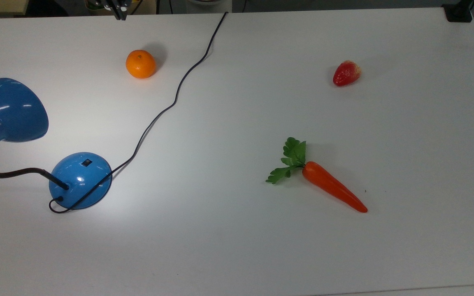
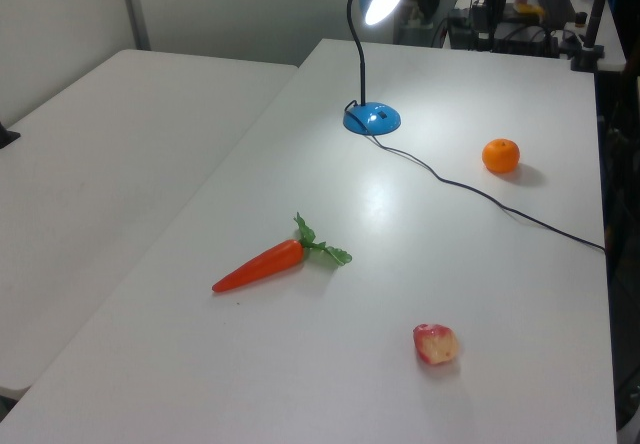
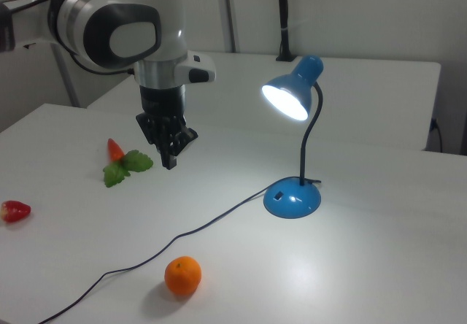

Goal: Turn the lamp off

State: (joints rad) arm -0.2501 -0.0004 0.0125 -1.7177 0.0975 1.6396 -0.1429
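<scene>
White table (image 1: 261, 246) surface is recorded across the top view. Lamp (image 1: 80, 180): blue domed base at lower left, a small black switch on its upper face, black neck curving off to the frame's left, blue shade at the left edge. Cord (image 1: 167, 109): black, run from the base diagonally up to the top edge near centre. Orange (image 1: 140, 64): upper left, beside the cord but apart from it. Strawberry (image 1: 346, 73): upper right. Carrot (image 1: 332, 191): right of centre, green leaves toward the frame's left, tip toward lower right. Gripper (image 1: 119, 13): seen at the top edge, upper left, its dark fingers drawn together to a single point, well apart from the lamp. Left view: lamp at upper centre, shade lit and bright, base on the table below it; orange at right of centre; cord trailed from the base to the right edge; carrot at centre left; strawberry at lower centre. Right view: gripper at upper left of centre, hung from the white arm (image 3: 120, 28) above the table, fingers pressed closed on nothing; lamp at right of centre, shade glowing, a light pool on the table beneath; orange at lower centre; strawberry at the left edge; carrot leaves left of the gripper, in full view.
</scene>
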